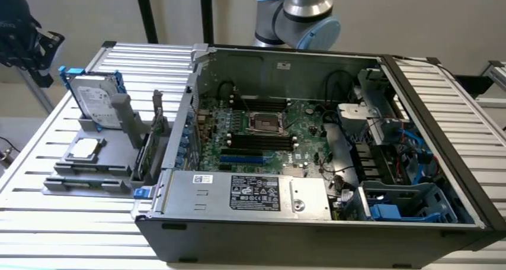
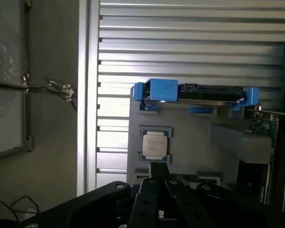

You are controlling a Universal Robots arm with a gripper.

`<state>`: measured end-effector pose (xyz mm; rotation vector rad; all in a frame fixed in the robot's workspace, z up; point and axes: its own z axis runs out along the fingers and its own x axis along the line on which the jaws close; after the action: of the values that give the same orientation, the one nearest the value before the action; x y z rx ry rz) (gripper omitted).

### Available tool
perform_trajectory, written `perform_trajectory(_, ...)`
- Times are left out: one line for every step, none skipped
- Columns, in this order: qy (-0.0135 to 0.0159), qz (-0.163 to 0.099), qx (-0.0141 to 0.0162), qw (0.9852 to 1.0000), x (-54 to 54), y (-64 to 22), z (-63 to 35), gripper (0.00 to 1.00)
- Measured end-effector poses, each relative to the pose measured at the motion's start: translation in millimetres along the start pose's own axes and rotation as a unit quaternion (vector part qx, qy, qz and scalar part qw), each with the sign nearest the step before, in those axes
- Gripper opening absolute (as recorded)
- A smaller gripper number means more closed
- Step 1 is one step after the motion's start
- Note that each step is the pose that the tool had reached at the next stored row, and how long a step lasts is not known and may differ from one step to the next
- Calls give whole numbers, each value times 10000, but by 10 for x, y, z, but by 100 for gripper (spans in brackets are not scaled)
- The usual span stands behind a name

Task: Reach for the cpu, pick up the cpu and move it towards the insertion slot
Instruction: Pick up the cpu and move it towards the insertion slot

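The chip [image 1: 85,149] lies in a grey holder [image 1: 106,163] at the exterior view's left, well apart from the socket [image 1: 266,122]. The gripper [image 2: 159,172] hangs near the chip; I cannot tell how its jaws stand.

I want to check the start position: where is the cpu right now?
The cpu lies flat in the grey holder on the exterior view's left, outside the computer case, beside the upright hard drive.

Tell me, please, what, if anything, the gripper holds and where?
Nothing, apparently: the small square silver-grey cpu lies in its tray, clear of the black gripper.
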<state>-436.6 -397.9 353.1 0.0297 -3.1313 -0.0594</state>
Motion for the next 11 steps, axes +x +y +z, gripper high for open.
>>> perform_trajectory(0,0,0,10000,0,0,0,11)
perform_trajectory(0,0,0,10000,0,0,0,11)
perform_trajectory(0,0,0,10000,0,0,0,11)
perform_trajectory(0,0,0,10000,1,0,0,12)
perform_trajectory(0,0,0,10000,1,0,0,12)
perform_trajectory(0,0,0,10000,1,0,0,18)
perform_trajectory(0,0,0,10000,1,0,0,18)
perform_trajectory(0,0,0,10000,1,0,0,24)
perform_trajectory(0,0,0,10000,1,0,0,30)
perform_trajectory(0,0,0,10000,1,0,0,36)
perform_trajectory(1,0,0,10000,1,0,2,36)
